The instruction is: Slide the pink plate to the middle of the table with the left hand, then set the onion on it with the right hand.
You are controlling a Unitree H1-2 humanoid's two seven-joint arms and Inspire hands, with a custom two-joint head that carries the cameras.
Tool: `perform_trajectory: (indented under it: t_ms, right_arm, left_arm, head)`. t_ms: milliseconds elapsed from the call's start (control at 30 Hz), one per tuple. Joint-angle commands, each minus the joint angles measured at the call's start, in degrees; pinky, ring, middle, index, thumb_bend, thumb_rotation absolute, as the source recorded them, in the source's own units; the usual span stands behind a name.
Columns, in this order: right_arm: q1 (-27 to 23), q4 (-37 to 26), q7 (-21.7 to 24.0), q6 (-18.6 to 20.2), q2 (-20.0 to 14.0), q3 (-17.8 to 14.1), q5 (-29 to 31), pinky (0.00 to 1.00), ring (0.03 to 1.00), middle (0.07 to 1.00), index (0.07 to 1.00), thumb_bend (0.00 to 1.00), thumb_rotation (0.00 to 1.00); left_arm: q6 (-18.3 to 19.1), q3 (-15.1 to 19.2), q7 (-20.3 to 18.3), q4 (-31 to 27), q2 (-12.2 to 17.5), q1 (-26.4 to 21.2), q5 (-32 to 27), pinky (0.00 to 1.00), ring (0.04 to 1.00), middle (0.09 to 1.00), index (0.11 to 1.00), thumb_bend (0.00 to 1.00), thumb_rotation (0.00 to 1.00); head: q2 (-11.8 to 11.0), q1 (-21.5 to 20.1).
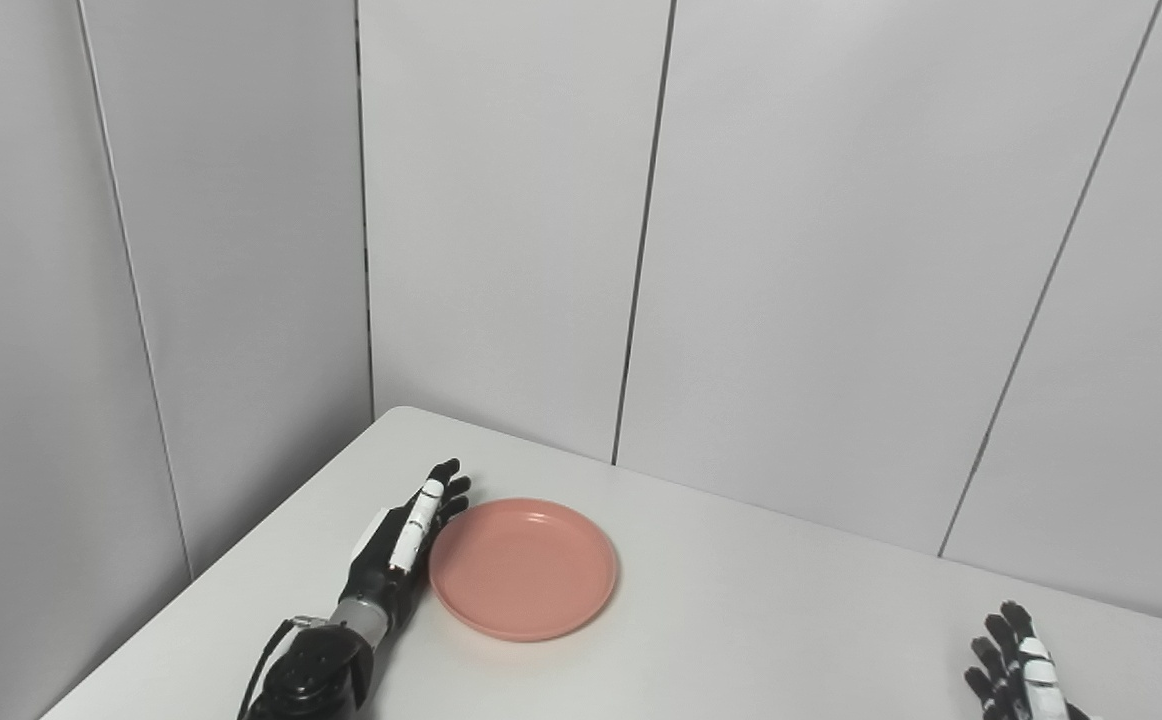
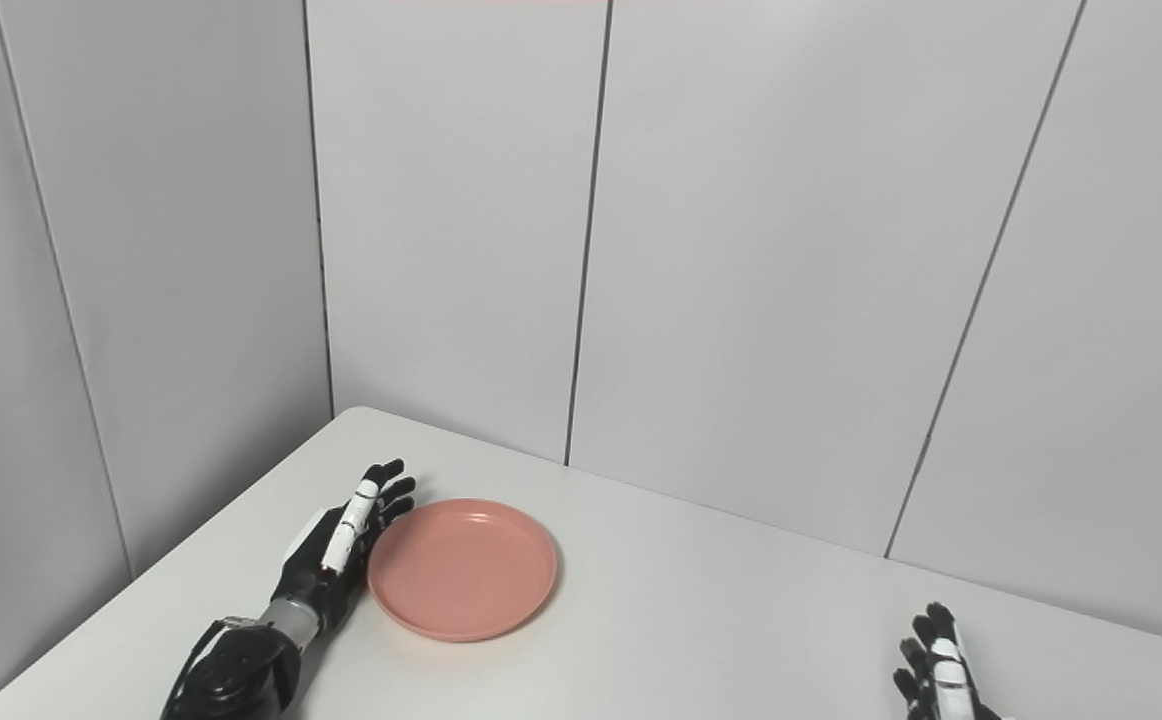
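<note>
A round pink plate (image 1: 523, 567) lies empty on the white table (image 1: 741, 620), toward its far left part. My left hand (image 1: 403, 540) rests edge-on against the plate's left rim, fingers straight and pointing away from me, holding nothing. My right hand (image 1: 1016, 670) shows only partly at the bottom right, fingers spread and extended, holding nothing. In the right eye view the plate (image 2: 463, 568), left hand (image 2: 341, 545) and right hand (image 2: 936, 670) stand the same way. No onion appears in either view.
Grey panelled walls (image 1: 741, 250) close off the table at the back and on the left. The table's rounded far corner (image 1: 401, 412) lies just beyond my left hand.
</note>
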Motion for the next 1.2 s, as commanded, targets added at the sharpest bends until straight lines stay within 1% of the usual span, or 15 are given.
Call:
perform_trajectory:
  t_ms: [0,133,333,400,633,733,867,1000,1033,1067,1167]
  right_arm:
    - [-3.01,-0.28,0.56,-4.49,0.10,-0.28,0.05,1.00,1.000,1.000,1.000,0.36,1.00]
    - [-3.26,0.76,0.57,-5.19,0.45,-0.32,0.24,1.00,1.000,1.000,1.000,0.39,1.00]
    - [-3.06,-0.19,0.30,-4.75,0.26,0.02,-0.76,1.00,1.000,1.000,1.000,0.41,1.00]
    - [-2.97,-0.47,0.17,-4.88,0.28,0.05,-1.19,1.00,1.000,1.000,1.000,0.41,1.00]
    - [-3.18,-0.52,-0.32,-4.26,0.77,-0.23,-1.18,1.00,1.000,1.000,1.000,0.41,0.99]
    - [-3.23,-0.44,-0.62,-4.33,1.12,-0.33,-1.20,1.00,1.000,1.000,1.000,0.41,0.98]
    - [-3.26,-0.24,-1.11,-4.72,1.54,-0.18,-1.81,1.00,1.000,1.000,1.000,0.42,0.98]
    - [-3.45,-0.27,-1.23,-4.38,1.80,0.29,-2.69,1.00,1.000,1.000,1.000,0.43,0.98]
    - [-3.50,-0.21,-1.29,-4.43,1.84,0.37,-2.93,1.00,1.000,1.000,1.000,0.43,0.98]
    - [-3.56,-0.17,-1.39,-4.42,1.94,0.44,-3.13,1.00,1.000,1.000,1.000,0.43,0.98]
    - [-3.69,-0.15,-1.74,-4.10,2.36,0.44,-3.43,1.00,1.000,1.000,1.000,0.44,0.98]
  left_arm:
    - [-0.75,-0.99,-0.95,-0.64,-0.20,-2.70,-0.21,0.94,0.950,0.946,0.942,0.59,1.00]
    - [-1.00,-1.26,-2.14,-0.05,-0.25,-2.94,-1.09,0.95,0.956,0.951,0.948,0.59,1.00]
    - [-0.85,-1.37,-3.07,0.56,-0.98,-3.36,-2.46,0.96,0.961,0.956,0.950,0.59,1.00]
    - [-0.78,-1.60,-2.99,0.65,-1.26,-3.47,-2.72,0.95,0.958,0.954,0.946,0.58,1.00]
    - [-2.28,-2.63,-2.99,2.82,-1.68,-4.51,-2.02,0.94,0.952,0.945,0.938,0.61,1.00]
    - [-2.33,-3.17,-2.76,2.55,-1.91,-4.56,-1.65,0.94,0.946,0.943,0.937,0.59,1.00]
    - [-2.45,-3.73,-3.63,3.14,-1.71,-4.67,-1.75,0.94,0.951,0.948,0.943,0.59,1.00]
    - [-2.42,-3.87,-5.21,3.55,-1.73,-4.70,-2.79,0.96,0.962,0.958,0.955,0.58,1.00]
    - [-2.52,-3.82,-5.45,3.79,-1.76,-4.77,-2.90,0.96,0.964,0.960,0.957,0.58,1.00]
    - [-2.68,-3.81,-5.55,4.11,-1.75,-4.87,-2.91,0.96,0.964,0.960,0.958,0.58,1.00]
    - [-3.13,-4.08,-5.61,4.85,-1.71,-5.12,-2.59,0.95,0.957,0.954,0.948,0.59,1.00]
  head:
    - [0.26,-0.70]
    - [0.52,-1.93]
    - [0.81,-3.08]
    - [0.96,-3.26]
    - [1.39,-4.55]
    - [1.46,-5.08]
    - [1.99,-6.73]
    - [2.69,-9.83]
    - [2.69,-9.83]
    - [2.81,-10.87]
    - [2.96,-11.91]
